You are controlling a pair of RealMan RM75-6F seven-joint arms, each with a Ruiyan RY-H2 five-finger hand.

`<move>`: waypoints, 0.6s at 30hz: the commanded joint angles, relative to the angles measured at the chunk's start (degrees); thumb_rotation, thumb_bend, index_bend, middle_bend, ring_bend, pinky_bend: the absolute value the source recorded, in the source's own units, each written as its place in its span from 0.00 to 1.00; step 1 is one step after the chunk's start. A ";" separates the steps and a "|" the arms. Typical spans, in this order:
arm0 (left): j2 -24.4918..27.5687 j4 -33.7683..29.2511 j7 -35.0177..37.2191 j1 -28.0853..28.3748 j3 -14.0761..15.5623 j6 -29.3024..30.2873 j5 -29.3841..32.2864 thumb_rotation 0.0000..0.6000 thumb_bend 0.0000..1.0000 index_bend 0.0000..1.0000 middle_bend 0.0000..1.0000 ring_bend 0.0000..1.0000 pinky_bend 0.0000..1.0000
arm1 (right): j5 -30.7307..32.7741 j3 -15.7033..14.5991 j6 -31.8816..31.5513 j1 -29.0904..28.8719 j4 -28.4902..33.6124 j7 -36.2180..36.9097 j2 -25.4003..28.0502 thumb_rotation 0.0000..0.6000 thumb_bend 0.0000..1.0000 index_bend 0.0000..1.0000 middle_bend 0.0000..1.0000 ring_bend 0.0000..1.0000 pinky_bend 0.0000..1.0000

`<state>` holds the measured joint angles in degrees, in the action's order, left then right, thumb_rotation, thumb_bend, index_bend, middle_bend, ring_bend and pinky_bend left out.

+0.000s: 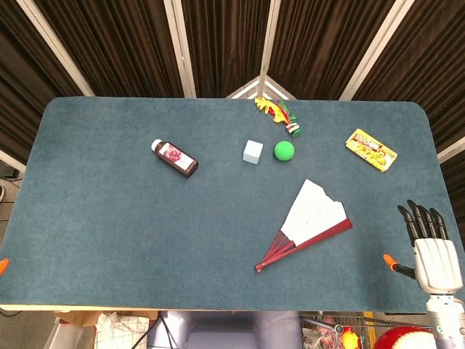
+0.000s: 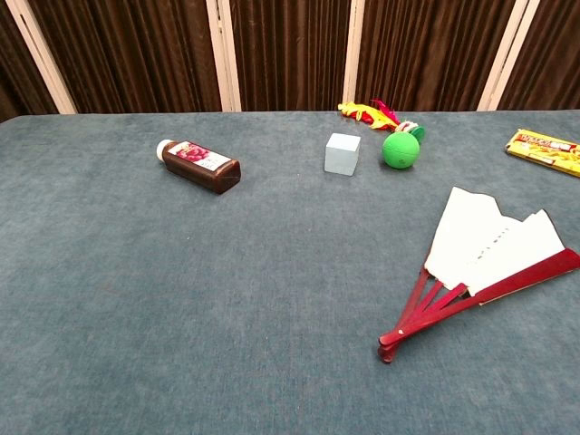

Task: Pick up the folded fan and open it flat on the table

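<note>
1. The right hand (image 1: 434,247) is hovering at the worktop's (image 1: 109,233) near right edge, fingers apart, holding nothing; only the left hand's thumb tip is showing, at the head view's left edge.
2. The fan (image 1: 311,222) is lying partly spread, just left of it.
3. Judging by that, spreading is remaining: pulling its ribs wider.

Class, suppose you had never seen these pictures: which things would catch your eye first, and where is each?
The white paper fan with red ribs lies partly spread on the blue table, right of centre. Behind it a bright green ball sits beside a pale cube. The right hand hovers open at the table's right edge, holding nothing.
</note>
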<state>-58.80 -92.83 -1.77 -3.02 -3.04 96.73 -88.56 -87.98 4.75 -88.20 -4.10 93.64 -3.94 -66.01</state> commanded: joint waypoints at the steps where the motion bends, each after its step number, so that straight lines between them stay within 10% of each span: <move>1: 0.03 -0.15 -0.10 -0.01 -0.01 -0.04 0.08 1.00 0.11 0.01 0.00 0.00 0.00 | 0.00 -0.05 0.13 -0.04 -0.15 -0.09 -0.01 1.00 0.15 0.10 0.07 0.08 0.07; 18: -0.48 -0.78 -2.14 0.60 0.62 -1.37 -0.73 1.00 0.11 0.01 0.00 0.00 0.00 | -2.76 -1.69 0.46 -0.10 0.91 1.41 0.73 1.00 0.15 0.14 0.07 0.08 0.07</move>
<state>-59.28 -93.60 -3.84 -2.40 -2.51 95.44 -89.28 -90.45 3.32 -87.87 -4.20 94.40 -2.61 -65.38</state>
